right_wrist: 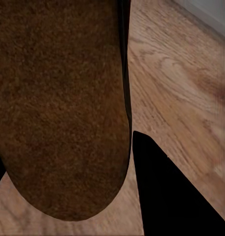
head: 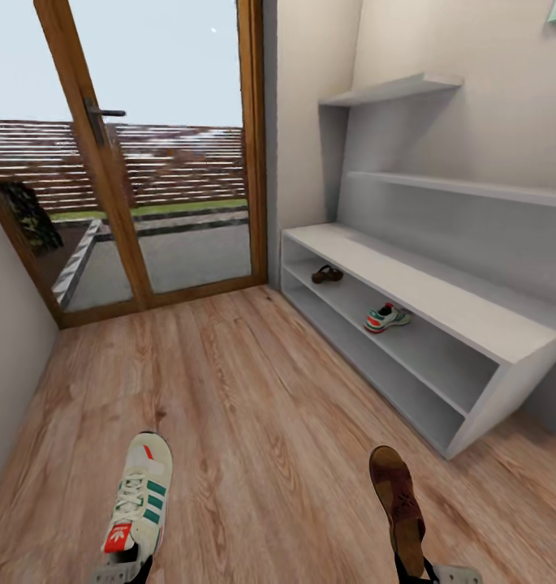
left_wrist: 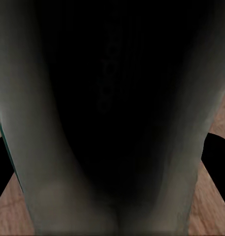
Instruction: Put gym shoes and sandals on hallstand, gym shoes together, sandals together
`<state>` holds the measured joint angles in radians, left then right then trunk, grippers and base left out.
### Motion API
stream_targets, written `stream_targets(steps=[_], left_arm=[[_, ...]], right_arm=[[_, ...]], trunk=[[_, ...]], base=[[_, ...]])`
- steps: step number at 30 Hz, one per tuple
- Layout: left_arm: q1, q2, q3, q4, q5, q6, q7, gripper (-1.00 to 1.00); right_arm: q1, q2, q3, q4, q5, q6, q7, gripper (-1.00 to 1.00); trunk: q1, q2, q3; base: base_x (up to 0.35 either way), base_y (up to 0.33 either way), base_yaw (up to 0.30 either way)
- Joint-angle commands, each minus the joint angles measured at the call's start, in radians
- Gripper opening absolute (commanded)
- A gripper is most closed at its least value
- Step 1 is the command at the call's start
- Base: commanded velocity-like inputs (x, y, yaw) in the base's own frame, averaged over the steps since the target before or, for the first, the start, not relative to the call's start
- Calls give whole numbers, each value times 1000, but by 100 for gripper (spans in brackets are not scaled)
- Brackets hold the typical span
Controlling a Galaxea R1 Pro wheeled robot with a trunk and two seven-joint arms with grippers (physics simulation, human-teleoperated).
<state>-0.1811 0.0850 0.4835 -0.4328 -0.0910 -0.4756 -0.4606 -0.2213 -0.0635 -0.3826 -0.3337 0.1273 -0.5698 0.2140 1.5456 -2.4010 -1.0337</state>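
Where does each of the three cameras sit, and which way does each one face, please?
Head view: high on the robot, looking forward and down the corridor at the hallstand; both grippers show at the bottom edge, holding a gym shoe and a sandal.
Left wrist view: by the left gripper, pressed against the gym shoe.
Right wrist view: by the right gripper, along the sandal over the floor, a dark finger beside it.
Shared: head and wrist views show the same shoes.
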Motion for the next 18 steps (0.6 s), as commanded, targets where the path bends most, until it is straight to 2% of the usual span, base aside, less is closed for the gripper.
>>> stream_targets(steps=[1, 7, 18], left_arm=[[-1, -1, 9, 0, -9, -5, -5, -100], [-1, -1, 9, 0, -9, -5, -6, -100], [-1, -1, 9, 0, -9, -5, -6, -100]], right_arm=[[-1, 1, -9, 1, 6, -3, 6, -100], [-1, 1, -9, 1, 6, -2, 6, -100], [-1, 1, -9, 1, 6, -2, 5, -100]], trunk=[[0, 0, -1], [0, 0, -1], [0, 0, -1]], base=[[340, 0, -270], [338, 50, -270], [272, 236, -270]])
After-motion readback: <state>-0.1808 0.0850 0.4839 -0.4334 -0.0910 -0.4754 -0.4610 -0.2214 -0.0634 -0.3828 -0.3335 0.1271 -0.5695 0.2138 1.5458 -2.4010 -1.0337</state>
